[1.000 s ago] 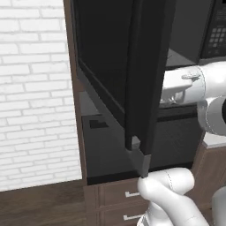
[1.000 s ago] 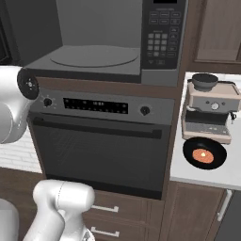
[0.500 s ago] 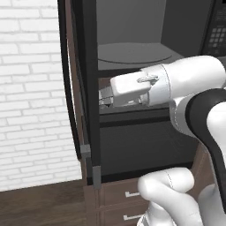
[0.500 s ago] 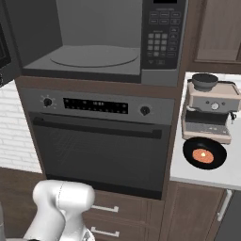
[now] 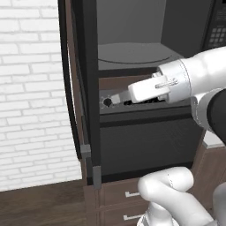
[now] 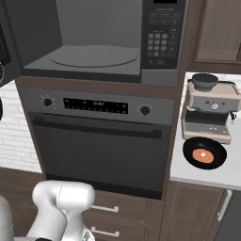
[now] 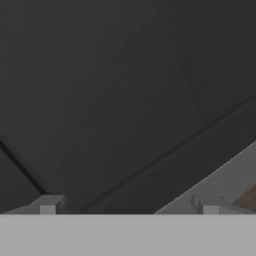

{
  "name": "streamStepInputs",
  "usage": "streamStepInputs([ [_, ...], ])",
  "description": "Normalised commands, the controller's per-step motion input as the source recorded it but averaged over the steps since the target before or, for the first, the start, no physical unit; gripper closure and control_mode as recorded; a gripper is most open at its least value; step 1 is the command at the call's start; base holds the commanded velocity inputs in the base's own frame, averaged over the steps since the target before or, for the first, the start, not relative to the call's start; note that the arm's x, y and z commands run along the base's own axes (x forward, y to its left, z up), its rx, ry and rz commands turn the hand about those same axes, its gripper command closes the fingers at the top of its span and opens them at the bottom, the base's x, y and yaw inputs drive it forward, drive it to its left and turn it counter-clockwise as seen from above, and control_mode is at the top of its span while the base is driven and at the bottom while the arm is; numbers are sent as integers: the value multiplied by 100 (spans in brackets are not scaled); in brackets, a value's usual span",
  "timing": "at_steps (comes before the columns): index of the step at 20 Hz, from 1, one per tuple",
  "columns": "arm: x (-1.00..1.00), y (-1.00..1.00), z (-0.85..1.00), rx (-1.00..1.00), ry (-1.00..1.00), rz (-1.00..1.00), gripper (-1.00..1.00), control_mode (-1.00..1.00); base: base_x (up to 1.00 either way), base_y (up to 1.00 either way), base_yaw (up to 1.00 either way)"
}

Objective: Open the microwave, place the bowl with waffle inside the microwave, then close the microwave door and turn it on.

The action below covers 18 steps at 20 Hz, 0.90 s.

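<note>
Your microwave door [image 5: 86, 88] has swung from half open to fully open, edge-on at the cavity's left side, so step 1 looks done. The gripper [image 7: 129, 212], fingers spread wide and holding nothing, faces the door. The bowl [image 6: 204, 153] waits at the counter's [image 6: 207, 178] front edge, beside the microwave [image 6: 101, 40].

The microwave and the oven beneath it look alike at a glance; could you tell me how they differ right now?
The microwave stands open, its grey cavity and round turntable exposed; the oven is shut. The microwave has a button keypad at its right; the oven has two knobs and a display strip. Both are dark grey and built into the same column.
</note>
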Motion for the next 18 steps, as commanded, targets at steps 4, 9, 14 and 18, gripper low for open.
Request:
streamStepInputs([
  [4, -13, -84, 0, -19, -24, -15, -100, -100, 0, 0, 0],
  [9, 0, -83, 5, -25, -16, -19, -100, -100, 0, 0, 0],
  [14, 0, -79, 5, -22, -9, -21, -100, -100, 0, 0, 0],
  [18, 2, -85, -2, -10, 9, -29, -100, -100, 0, 0, 0],
])
